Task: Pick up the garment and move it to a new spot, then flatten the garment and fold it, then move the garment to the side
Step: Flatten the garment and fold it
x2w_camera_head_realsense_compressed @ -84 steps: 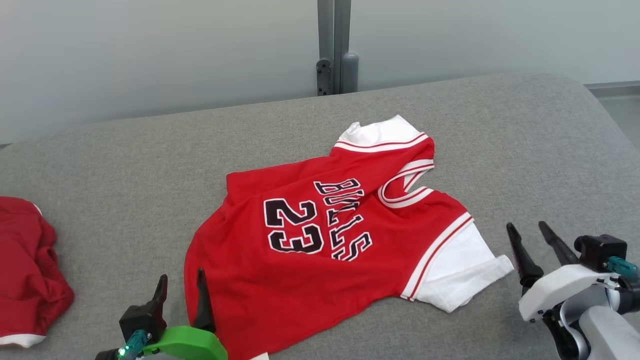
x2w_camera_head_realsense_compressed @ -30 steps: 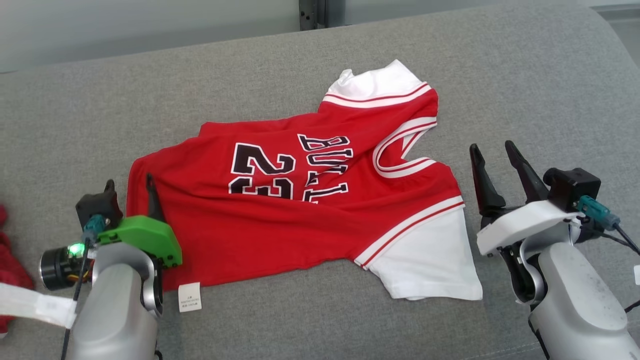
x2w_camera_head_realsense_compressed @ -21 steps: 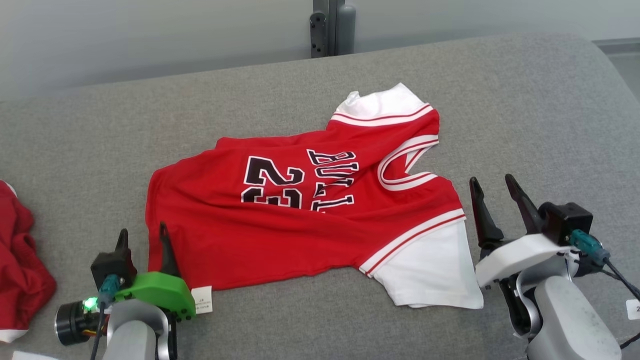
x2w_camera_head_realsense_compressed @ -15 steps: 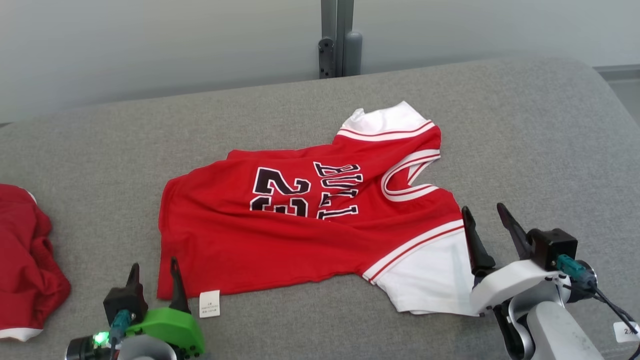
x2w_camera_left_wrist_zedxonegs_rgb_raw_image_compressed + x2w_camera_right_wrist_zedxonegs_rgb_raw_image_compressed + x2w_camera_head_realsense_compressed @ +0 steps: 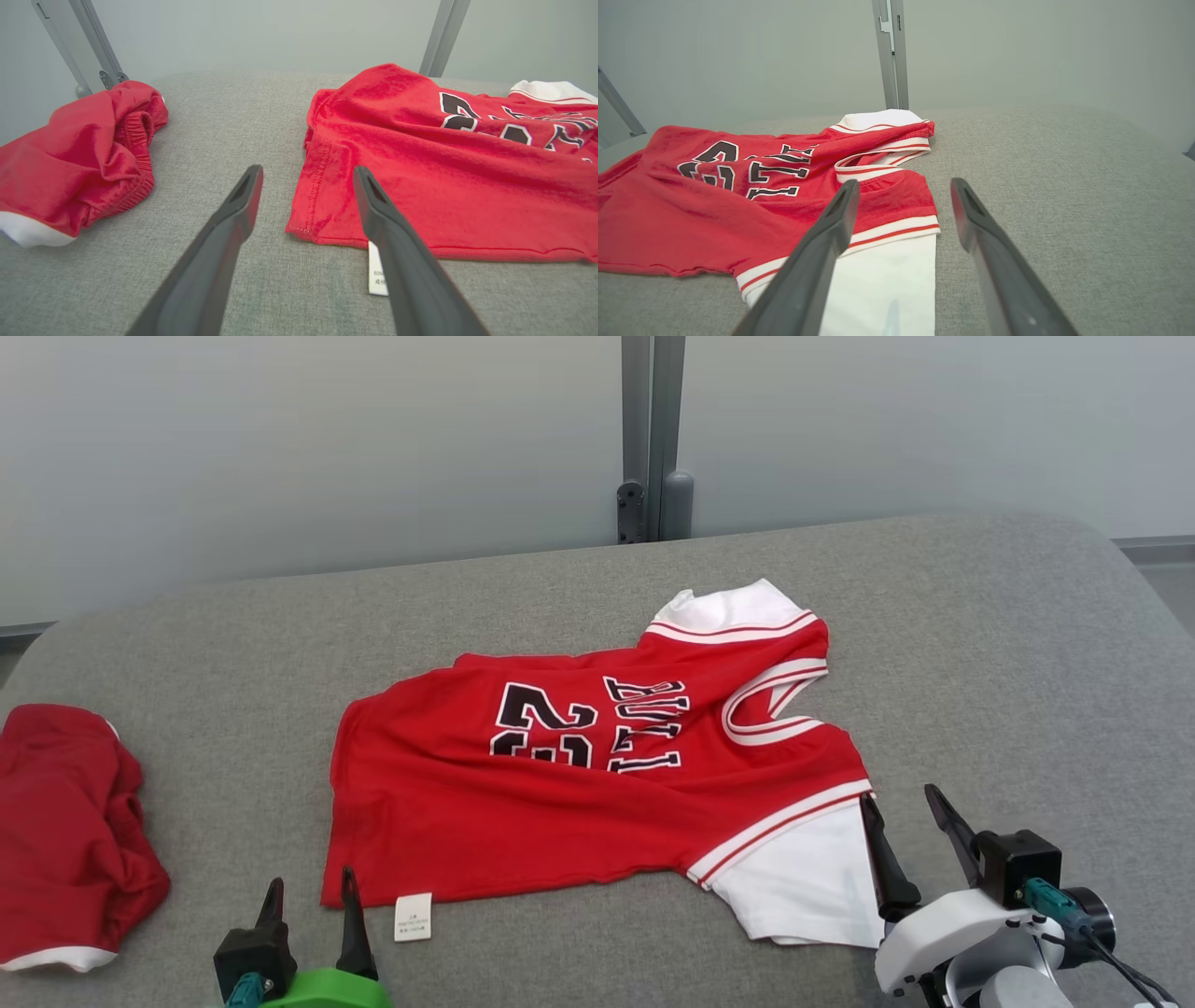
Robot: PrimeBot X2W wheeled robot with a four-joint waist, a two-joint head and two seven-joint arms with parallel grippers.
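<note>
Jersey (image 5: 560, 812) lying on grey cushion (image 5: 980, 644); left gripper (image 5: 311, 879) at its 7 o'clock, right gripper (image 5: 896, 795) at 4 o'clock, both splayed, empty.

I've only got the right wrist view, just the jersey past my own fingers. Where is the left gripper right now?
Observer: The left gripper is open, low at the jersey's hem corner on the robot's left.
Operator: Is anything else lying nearby?
Observer: Yes, a bunched red garment lies further left, apart from the jersey.
Operator: Any tag showing on the jersey?
Observer: A white label sticks out from the near hem, close to the left gripper.
</note>
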